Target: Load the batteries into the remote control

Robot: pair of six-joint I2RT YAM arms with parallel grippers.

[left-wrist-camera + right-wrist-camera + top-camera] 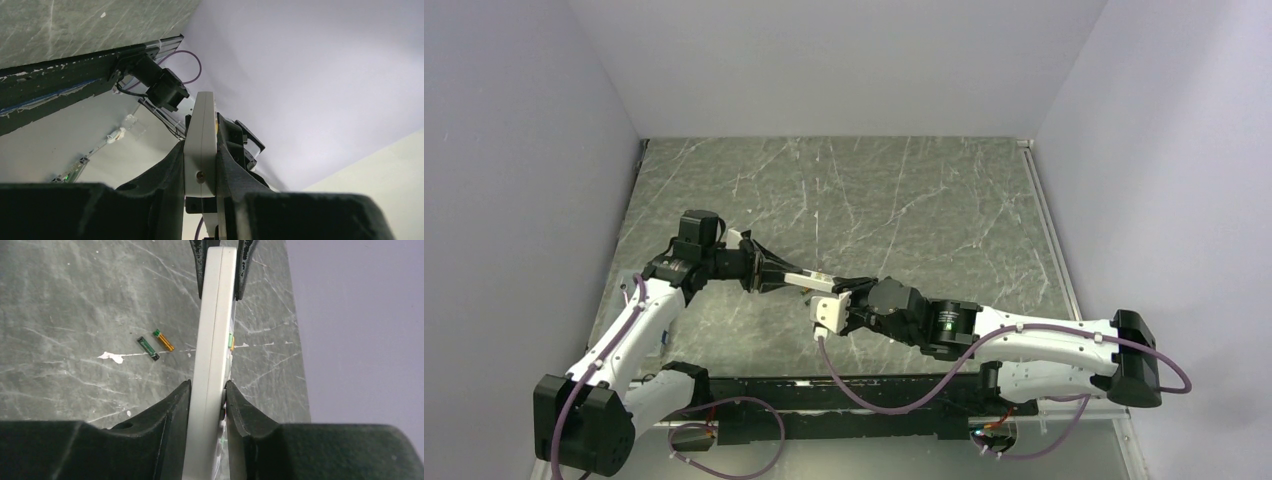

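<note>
Two claws: both are clamped on one remote control (809, 279), which spans the gap between them above the desk (904, 190).
Left claw (786, 279): reaches in from the left. Its fingers (172, 167) press both flat sides of the remote's left end.
Remote control: slim white bar, lying roughly left to right and seen edge-on from both wrists. Small green and orange buttons show along one side in the right wrist view.
Right claw (844, 288): reaches in from the right and is closed narrowly on the remote's right end. Its fingers (175, 405) touch each face.
Batteries: both on the desk, loose and gripped by nothing.
Green battery (148, 348): just beside the orange one, apart from it and nearly parallel.
Orange battery (163, 340): in the right wrist view it sits between the green one and the remote.
</note>
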